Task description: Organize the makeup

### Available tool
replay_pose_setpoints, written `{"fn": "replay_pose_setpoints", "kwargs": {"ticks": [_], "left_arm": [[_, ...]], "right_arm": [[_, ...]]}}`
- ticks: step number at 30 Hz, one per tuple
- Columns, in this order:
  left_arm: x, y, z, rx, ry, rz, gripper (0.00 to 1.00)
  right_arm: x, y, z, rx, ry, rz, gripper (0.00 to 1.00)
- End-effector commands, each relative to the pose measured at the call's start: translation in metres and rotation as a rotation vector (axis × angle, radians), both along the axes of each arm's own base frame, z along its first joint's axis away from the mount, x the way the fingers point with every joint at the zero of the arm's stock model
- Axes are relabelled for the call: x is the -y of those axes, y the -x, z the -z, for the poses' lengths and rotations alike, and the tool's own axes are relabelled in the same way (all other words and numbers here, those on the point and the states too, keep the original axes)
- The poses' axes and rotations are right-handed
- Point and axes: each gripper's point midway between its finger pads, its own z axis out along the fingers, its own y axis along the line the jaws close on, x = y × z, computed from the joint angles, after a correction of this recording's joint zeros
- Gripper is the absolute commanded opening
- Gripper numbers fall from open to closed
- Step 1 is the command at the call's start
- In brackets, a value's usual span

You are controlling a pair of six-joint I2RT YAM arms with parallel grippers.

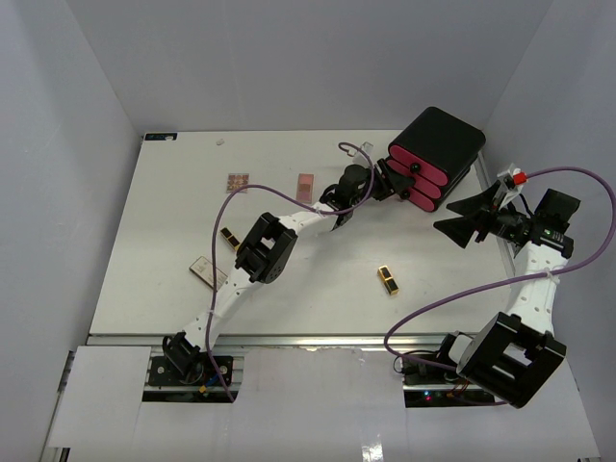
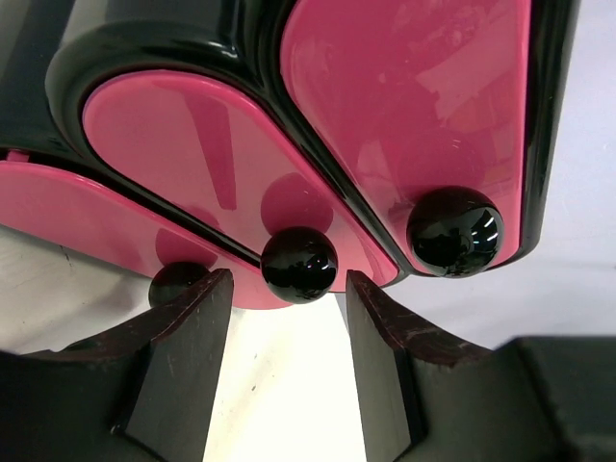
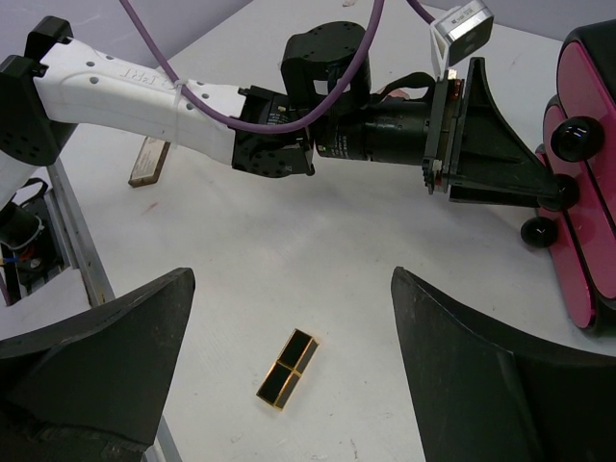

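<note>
No text, brand, number or sign can be read in any view. The only traces of lettering are a faint raised marking on the white link of the left arm (image 3: pixel 125 72) and small white print on its black motor housings, seen from the right wrist camera, and they are too blurred to make out. In the top view, a small dark patch with greenish specks on the right arm's wrist (image 1: pixel 550 234) is too small to tell whether it carries print.

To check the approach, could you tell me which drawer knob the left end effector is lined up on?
The middle knob, sitting between the left end effector's fingers; the outer knobs lie outside them.
</note>
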Motion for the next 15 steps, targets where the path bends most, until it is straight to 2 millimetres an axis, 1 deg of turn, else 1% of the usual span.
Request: {"fn": "replay_pose_setpoints", "kwargs": {"ticks": [1, 5, 10, 15], "left_arm": [[0.005, 0.001, -0.03, 0.036, 0.044, 0.009, 0.6], [0.007, -0.002, -0.023, 0.014, 0.053, 0.003, 0.52], [0.011, -0.002, -0.021, -0.002, 0.075, 0.013, 0.49], [0.011, -0.002, -0.02, -0.005, 0.075, 0.02, 0.47]], "right_arm": [[0.0, 0.002, -0.001, 0.012, -0.021, -0.017, 0.89], [0.0, 0.001, -0.001, 0.01, -0.023, -0.014, 0.89], [0.003, 0.0, 0.001, 0.005, -0.026, -0.007, 0.89], [0.004, -0.001, 0.002, -0.002, -0.03, -0.005, 0.9]]}}
